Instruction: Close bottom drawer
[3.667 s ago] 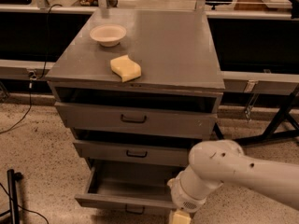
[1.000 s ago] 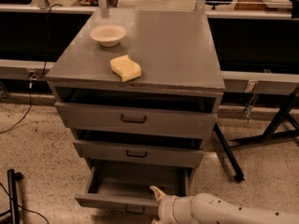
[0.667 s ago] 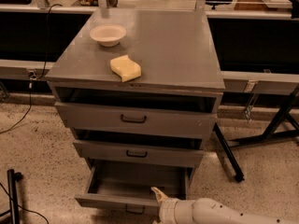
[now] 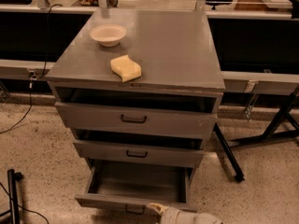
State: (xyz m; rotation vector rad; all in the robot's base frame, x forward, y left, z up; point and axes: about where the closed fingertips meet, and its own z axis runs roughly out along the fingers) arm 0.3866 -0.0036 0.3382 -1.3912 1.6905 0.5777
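Observation:
The bottom drawer (image 4: 117, 200) of the grey metal cabinet (image 4: 177, 45) is pulled far out, and its inside looks bare. Its small dark handle (image 4: 134, 210) sits at the centre of the front panel, near the lower edge of the camera view. My gripper (image 4: 156, 208), pale yellow at the tip, lies low against the outer face of that front panel, just right of the handle. The white arm (image 4: 189, 216) behind it runs off the bottom edge.
The top drawer (image 4: 135, 119) and the middle drawer (image 4: 137, 153) each stand slightly out. A white bowl (image 4: 108, 34) and a yellow sponge (image 4: 125, 68) rest on the cabinet top. A black frame leg (image 4: 229, 155) stands at the right, and a black stand (image 4: 13, 195) at the lower left.
The arm has dropped from the right of the cabinet to the floor-level edge of the view, and the gripper now sits at the bottom drawer's front. The drawer stands equally far out.

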